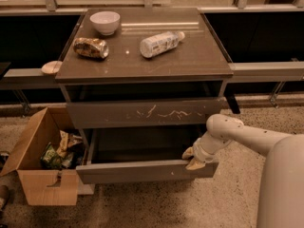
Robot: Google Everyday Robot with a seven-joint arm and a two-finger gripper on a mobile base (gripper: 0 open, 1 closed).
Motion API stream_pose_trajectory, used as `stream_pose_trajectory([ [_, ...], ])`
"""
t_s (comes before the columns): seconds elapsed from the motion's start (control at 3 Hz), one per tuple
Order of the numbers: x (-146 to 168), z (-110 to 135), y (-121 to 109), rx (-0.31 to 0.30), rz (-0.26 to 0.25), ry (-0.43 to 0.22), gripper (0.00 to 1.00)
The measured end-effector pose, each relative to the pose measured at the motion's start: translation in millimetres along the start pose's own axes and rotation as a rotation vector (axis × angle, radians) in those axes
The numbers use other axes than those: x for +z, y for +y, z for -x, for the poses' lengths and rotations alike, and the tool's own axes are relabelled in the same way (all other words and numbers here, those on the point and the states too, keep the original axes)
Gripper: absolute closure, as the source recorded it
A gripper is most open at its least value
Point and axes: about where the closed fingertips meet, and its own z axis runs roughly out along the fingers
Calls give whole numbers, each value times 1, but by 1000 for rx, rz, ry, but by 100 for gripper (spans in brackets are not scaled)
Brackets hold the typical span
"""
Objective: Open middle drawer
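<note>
Hanging gripper (194,158) touches middle drawer (137,171) (right end).

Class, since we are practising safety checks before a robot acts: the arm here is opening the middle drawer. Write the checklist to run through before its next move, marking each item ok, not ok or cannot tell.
1. Gripper is at the right end of the middle drawer front: ok.
2. Middle drawer is pulled out, its inside showing: ok.
3. Firm hold on the front: cannot tell.
4. Scratched front above sits further back, out of the way: ok.
5. Cardboard box is clear of the drawer's left corner: cannot tell.
6. Bottle lies well inside the cabinet top: ok.
</note>
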Motion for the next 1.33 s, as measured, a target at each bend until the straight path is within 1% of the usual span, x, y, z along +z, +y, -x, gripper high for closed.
stream_pose_trajectory([
  [0.33,-5,2,0,0,0,0,98],
  [0.67,-5,2,0,0,0,0,77],
  [1.0,-5,2,0,0,0,0,52],
  [1.33,-5,2,0,0,0,0,22],
])
